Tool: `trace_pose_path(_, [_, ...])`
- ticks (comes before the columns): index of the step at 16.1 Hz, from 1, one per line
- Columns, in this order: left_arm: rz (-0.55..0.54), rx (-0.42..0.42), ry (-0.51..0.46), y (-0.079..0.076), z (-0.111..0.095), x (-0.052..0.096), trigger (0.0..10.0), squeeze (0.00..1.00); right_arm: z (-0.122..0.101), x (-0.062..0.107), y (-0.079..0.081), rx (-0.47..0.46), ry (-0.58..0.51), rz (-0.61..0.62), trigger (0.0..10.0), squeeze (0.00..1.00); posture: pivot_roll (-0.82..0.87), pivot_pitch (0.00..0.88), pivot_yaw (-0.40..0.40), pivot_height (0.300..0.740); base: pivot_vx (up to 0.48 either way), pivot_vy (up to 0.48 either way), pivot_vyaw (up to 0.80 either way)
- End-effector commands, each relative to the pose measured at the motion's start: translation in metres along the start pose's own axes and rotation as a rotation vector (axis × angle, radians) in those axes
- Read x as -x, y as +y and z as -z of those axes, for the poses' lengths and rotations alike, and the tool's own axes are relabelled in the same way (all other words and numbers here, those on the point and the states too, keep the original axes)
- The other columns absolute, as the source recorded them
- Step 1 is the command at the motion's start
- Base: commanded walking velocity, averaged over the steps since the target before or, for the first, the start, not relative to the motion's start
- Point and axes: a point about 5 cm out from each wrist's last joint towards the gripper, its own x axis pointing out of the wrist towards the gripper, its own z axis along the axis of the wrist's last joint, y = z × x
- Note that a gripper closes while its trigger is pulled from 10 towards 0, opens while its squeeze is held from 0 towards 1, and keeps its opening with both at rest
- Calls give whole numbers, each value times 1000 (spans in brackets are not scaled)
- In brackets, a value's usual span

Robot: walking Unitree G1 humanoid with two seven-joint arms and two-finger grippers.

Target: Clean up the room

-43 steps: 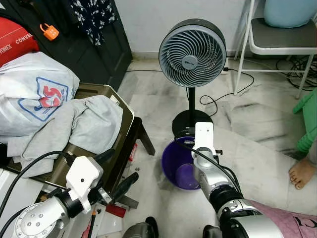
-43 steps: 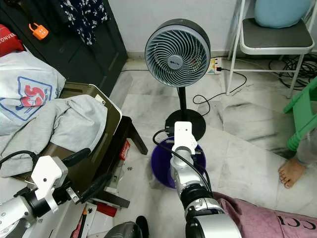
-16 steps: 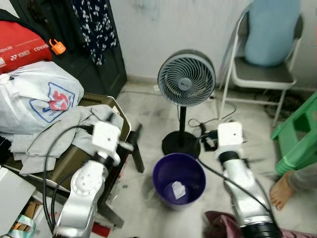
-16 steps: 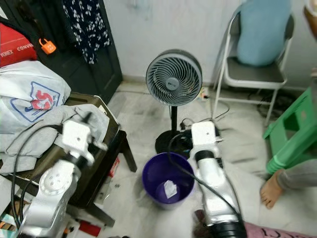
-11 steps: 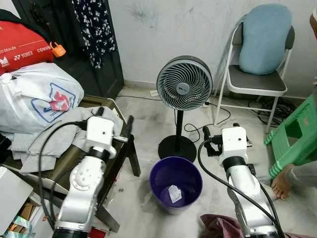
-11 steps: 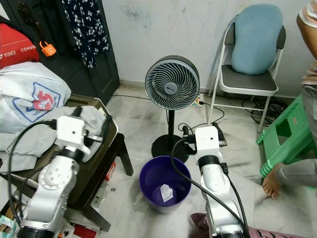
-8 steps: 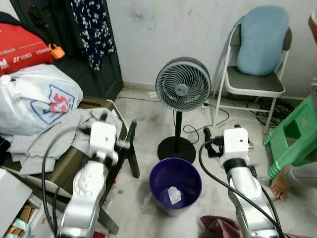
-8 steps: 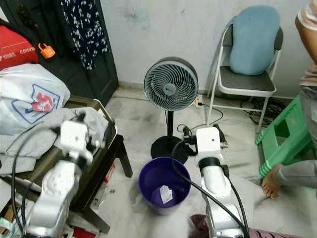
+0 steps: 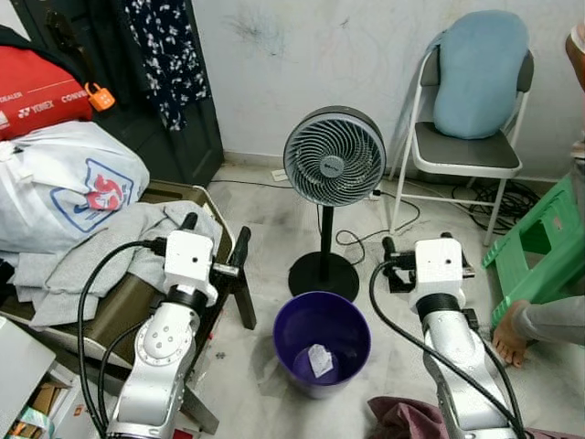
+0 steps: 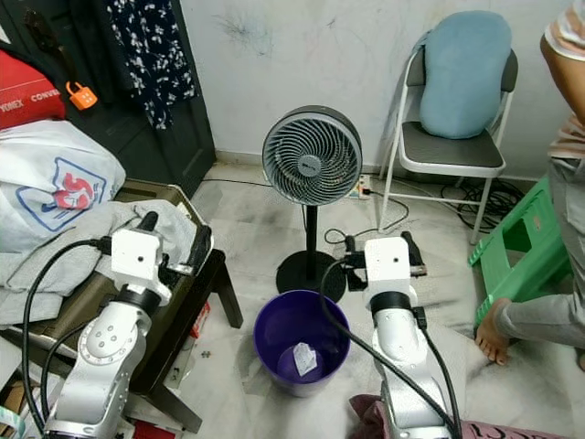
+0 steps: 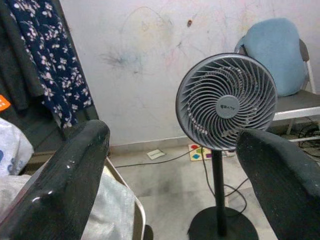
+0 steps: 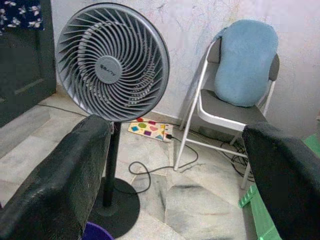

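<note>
A: What is in the middle of the room?

B: A round purple bin (image 9: pixel 323 352) on the pale stone floor. A small bit of white paper (image 9: pixel 317 359) lies at its bottom.

A: What is near the bin?

B: Just behind it stands a grey fan (image 9: pixel 333 156) on a thin black pole with a flat round foot. To the bin's left is a dark table (image 9: pixel 211 251) piled with grey cloth (image 9: pixel 110 245) and a white plastic bag (image 9: pixel 59 189). A red bag (image 9: pixel 37 89) sits higher up behind that. Far behind the bin on the right is a metal folding chair (image 9: pixel 462 151) with a soft blue cushion (image 9: pixel 479 64). A green stool (image 9: pixel 539 247) and a person's bare foot (image 9: pixel 508 330) are to the right of the bin. A pink cloth (image 9: pixel 411 422) lies just in front of the bin, by the right arm.

A: Where are the robot's hands?

B: The left gripper (image 9: pixel 216 240) is up to the left of the bin, over the table edge, fingers spread apart with nothing between them. The right gripper (image 9: pixel 426 244) is up to the right of the bin, also spread wide and empty.

A: Do the wrist cameras show more?

B: The right wrist view shows a colourful power strip (image 12: pixel 147 129) on the floor past the fan. The left wrist view shows scribbles on the white wall (image 11: pixel 145 55) and a flowery dark cloth (image 11: pixel 47 55) hanging.
</note>
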Motion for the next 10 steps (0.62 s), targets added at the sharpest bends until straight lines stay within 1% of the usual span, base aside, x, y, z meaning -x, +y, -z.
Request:
trace_pose_path(1, [12, -3, -15, -2, -5, -3, 10000, 0, -11, -3, 1, 24, -40, -2, 10000, 0, -136, 0, 54, 740, 0, 0, 800])
trace_pose_path(2, [13, -3, -18, -2, -6, -3, 10000, 0, -11, -4, 0, 18, -38, 5, 10000, 0, -136, 0, 54, 740, 0, 0, 800])
trace_pose_path(4, [-14, -10, -10, 2, -5, 0, 10000, 0, -10, -2, 0, 2, -26, 6, 10000, 0, -131, 0, 51, 740, 0, 0, 800])
trace_pose_path(7, [-20, -18, -2, 4, -3, 4, 10000, 0, -9, 0, 2, 1, -18, 3, 10000, 0, -125, 0, 47, 740, 0, 0, 800])
trace_pose_path(10, [-22, -23, -6, 3, -4, 1, 10000, 0, -10, -2, 3, -2, -19, -3, 10000, 0, -128, 0, 48, 740, 0, 0, 800])
